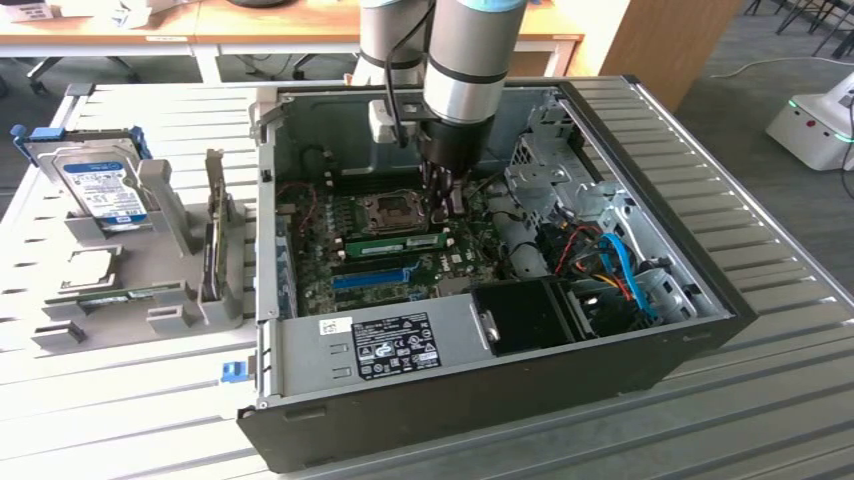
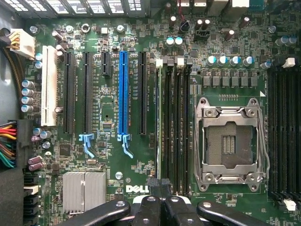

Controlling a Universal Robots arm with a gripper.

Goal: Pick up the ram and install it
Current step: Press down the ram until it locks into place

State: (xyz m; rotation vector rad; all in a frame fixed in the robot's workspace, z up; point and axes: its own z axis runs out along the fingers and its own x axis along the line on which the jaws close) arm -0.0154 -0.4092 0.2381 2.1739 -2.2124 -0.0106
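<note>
Wrist view: the clenched gripper (image 2: 160,187) sits over one end of the ram (image 2: 159,117), which stands edge-up near the CPU socket (image 2: 229,141). I'd press straight down, squarely.

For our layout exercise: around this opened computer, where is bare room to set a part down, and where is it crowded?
Free: bare table slats at the exterior view's right of the computer case, and in front of the grey holder. Crowded: inside the case, around the gripper.

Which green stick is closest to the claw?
The ram inside the computer, right by the claw. The other green stick lies outside on the grey rack.
</note>
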